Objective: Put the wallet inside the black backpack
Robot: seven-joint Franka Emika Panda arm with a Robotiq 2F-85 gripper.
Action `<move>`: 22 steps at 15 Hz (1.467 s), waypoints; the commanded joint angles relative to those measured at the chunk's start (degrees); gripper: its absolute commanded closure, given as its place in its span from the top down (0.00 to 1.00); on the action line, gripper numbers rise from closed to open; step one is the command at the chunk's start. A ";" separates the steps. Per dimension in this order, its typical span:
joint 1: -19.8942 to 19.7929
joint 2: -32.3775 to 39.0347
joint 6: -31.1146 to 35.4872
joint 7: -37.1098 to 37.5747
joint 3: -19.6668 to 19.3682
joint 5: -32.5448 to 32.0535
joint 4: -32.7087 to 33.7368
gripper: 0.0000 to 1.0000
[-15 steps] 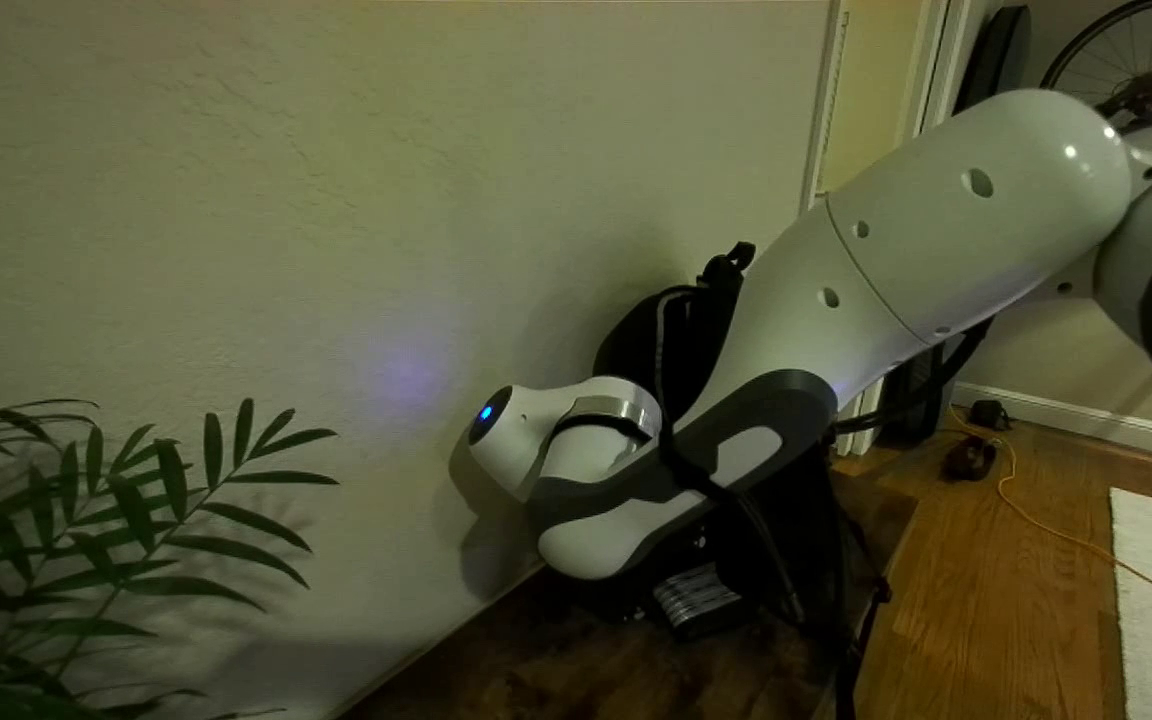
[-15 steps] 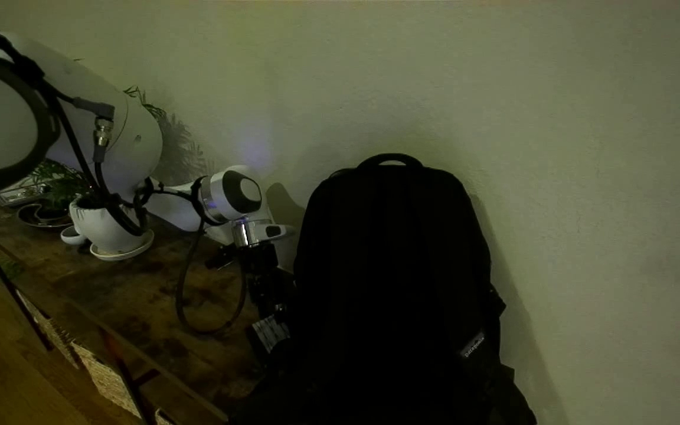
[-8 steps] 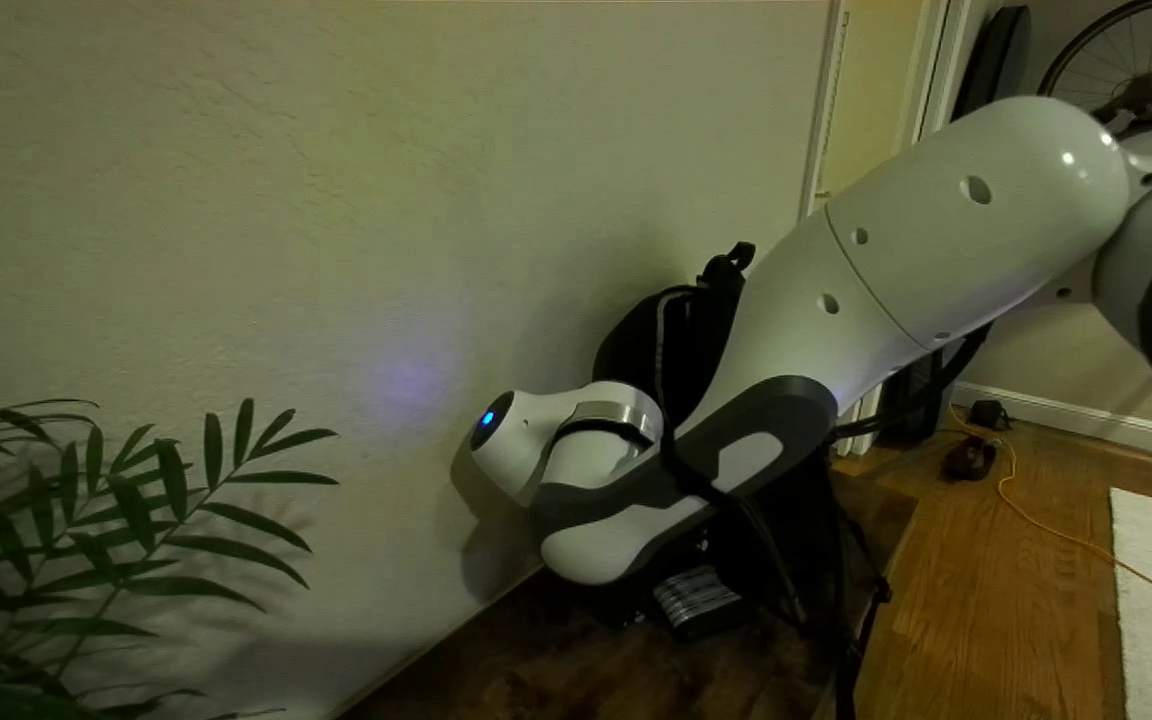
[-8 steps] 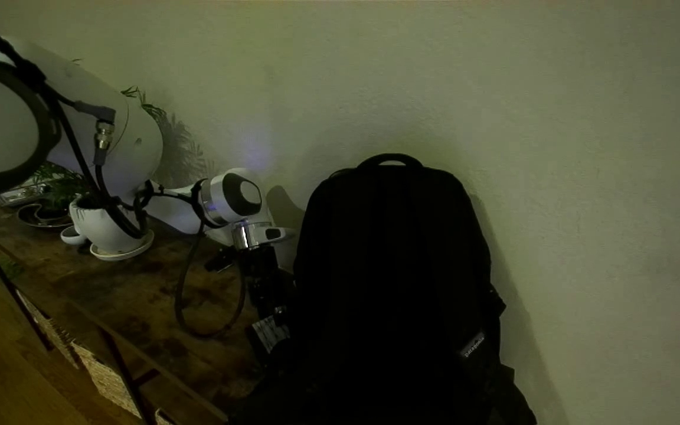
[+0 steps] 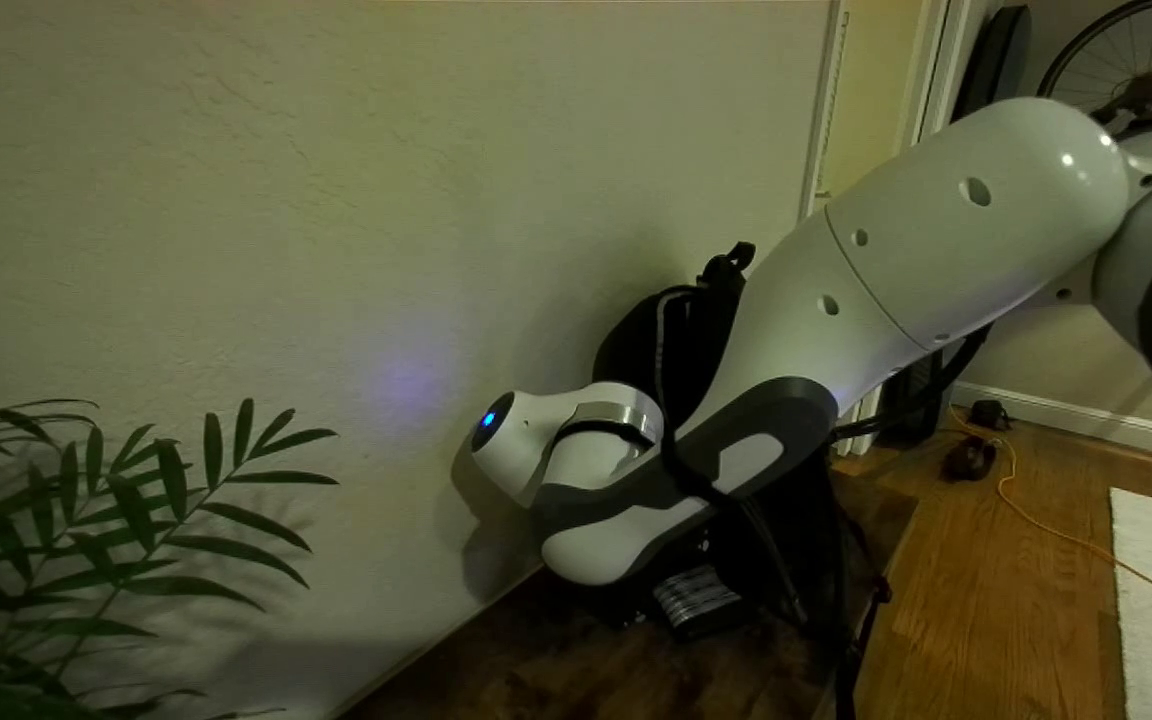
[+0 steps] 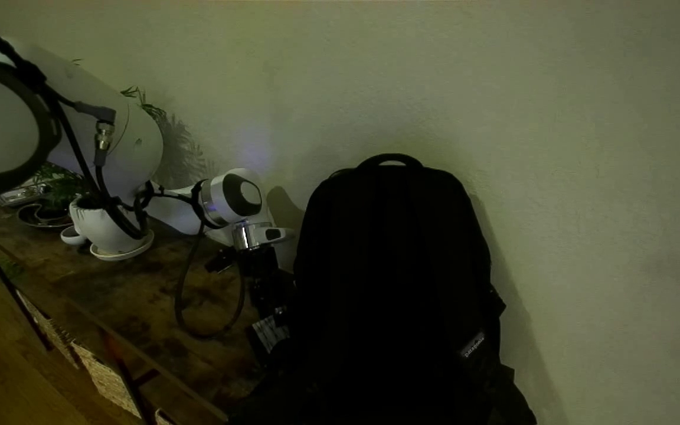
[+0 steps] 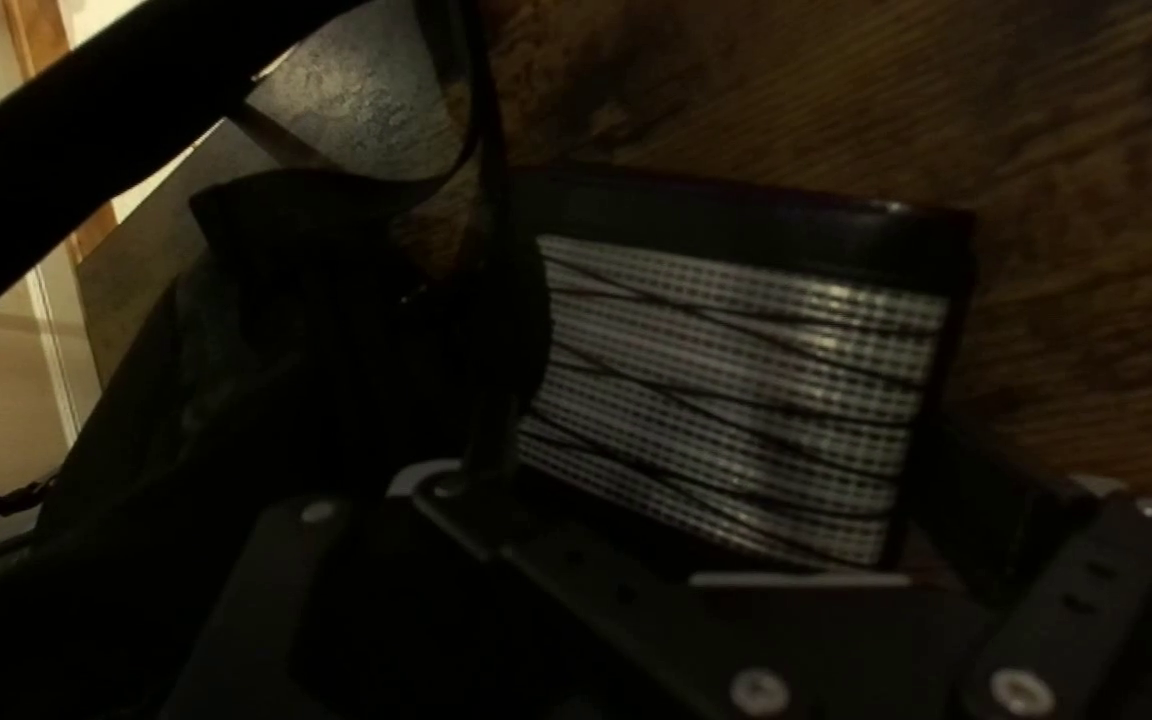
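Both exterior views look down toward the backpack (image 6: 393,283); wrist view faces wallet (image 7: 736,400) closely.

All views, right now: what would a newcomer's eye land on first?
Most likely the white arm, slanting in from the right of an exterior view, a blue light glowing near its far end. Next the black backpack, a big dark shape before the wall, just right of centre in an exterior view. In the wrist view, the wallet would stand out near the middle, its pale patch bright against the dark.
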 commanded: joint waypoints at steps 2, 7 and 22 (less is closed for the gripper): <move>0.79 0.10 -1.69 1.88 -1.17 -0.65 -0.20 1.00; 0.85 -0.16 -1.84 2.60 -1.43 -0.73 -0.43 1.00; 0.69 -0.64 -2.27 2.82 -3.60 -0.81 0.16 1.00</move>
